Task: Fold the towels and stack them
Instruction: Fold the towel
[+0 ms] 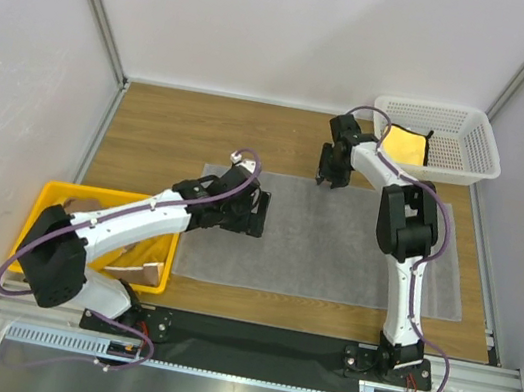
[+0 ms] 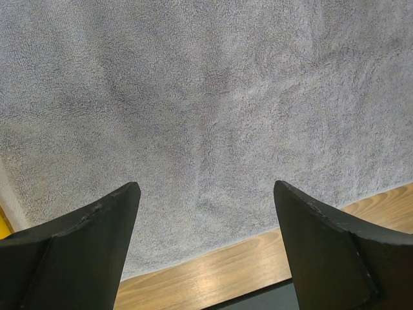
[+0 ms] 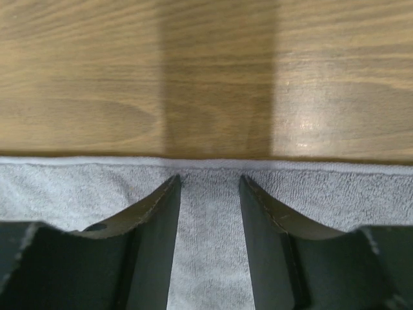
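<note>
The grey towel (image 1: 333,254) lies spread flat in the middle of the table. My left gripper (image 1: 258,220) hangs over its left part, wide open and empty; the left wrist view shows the gripper (image 2: 205,187) above the terry cloth (image 2: 206,84) close to one of its edges. My right gripper (image 1: 331,180) is at the towel's far edge, open, its tips (image 3: 210,179) down on the cloth (image 3: 361,194) just inside the hem. The yellow towel (image 1: 405,145) lies in the white basket. A tan and brown cloth (image 1: 139,271) shows in the yellow tray, mostly hidden by my left arm.
The white mesh basket (image 1: 459,114) stands at the far right corner. The yellow tray (image 1: 50,191) sits at the near left under my left arm. Bare wood (image 3: 206,77) lies beyond the towel's far edge. Walls enclose the table.
</note>
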`<control>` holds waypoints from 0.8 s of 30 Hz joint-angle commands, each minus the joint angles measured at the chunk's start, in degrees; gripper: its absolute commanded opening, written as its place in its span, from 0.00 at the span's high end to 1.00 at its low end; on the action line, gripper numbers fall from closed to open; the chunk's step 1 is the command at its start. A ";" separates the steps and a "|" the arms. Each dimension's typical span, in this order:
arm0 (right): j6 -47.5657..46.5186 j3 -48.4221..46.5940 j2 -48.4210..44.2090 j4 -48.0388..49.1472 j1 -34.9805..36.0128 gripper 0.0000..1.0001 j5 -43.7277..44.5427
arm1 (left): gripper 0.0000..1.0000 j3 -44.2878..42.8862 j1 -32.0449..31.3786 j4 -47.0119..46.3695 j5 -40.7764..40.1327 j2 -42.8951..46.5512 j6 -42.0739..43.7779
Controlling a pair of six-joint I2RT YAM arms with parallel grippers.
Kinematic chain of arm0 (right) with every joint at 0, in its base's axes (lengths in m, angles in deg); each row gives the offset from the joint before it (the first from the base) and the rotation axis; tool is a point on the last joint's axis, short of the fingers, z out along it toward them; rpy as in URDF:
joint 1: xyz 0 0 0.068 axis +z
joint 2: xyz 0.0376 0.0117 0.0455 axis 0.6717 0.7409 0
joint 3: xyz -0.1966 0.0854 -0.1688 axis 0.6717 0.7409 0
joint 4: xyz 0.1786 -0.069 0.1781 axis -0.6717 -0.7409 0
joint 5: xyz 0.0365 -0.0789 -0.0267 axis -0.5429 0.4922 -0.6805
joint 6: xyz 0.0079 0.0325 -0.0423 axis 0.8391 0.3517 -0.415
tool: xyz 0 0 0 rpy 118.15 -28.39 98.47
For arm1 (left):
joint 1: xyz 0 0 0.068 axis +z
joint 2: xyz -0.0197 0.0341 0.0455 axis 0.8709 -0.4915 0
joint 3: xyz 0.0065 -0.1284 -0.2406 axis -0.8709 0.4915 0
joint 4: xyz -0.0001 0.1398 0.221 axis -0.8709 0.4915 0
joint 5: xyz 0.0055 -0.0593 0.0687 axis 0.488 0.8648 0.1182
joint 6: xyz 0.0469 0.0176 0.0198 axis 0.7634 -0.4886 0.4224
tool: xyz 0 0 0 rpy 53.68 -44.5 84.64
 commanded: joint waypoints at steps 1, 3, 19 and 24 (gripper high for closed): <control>-1.33 -2.16 0.20 -0.93 0.43 0.53 0.92 | 0.10 -1.39 -0.86 0.35 -1.86 0.23 -2.21; -1.42 -2.16 0.11 -0.67 0.51 0.55 0.83 | 0.10 -1.39 -1.39 0.44 -2.22 0.23 -3.00; -0.11 -0.58 -0.76 1.88 -0.71 0.90 3.65 | 0.15 -13.86 -13.69 9.76 -9.95 -10.30 -17.93; 0.69 3.19 -3.75 6.10 -1.33 1.00 1.54 | 0.18 -21.51 -20.01 14.49 -12.76 -17.34 -23.65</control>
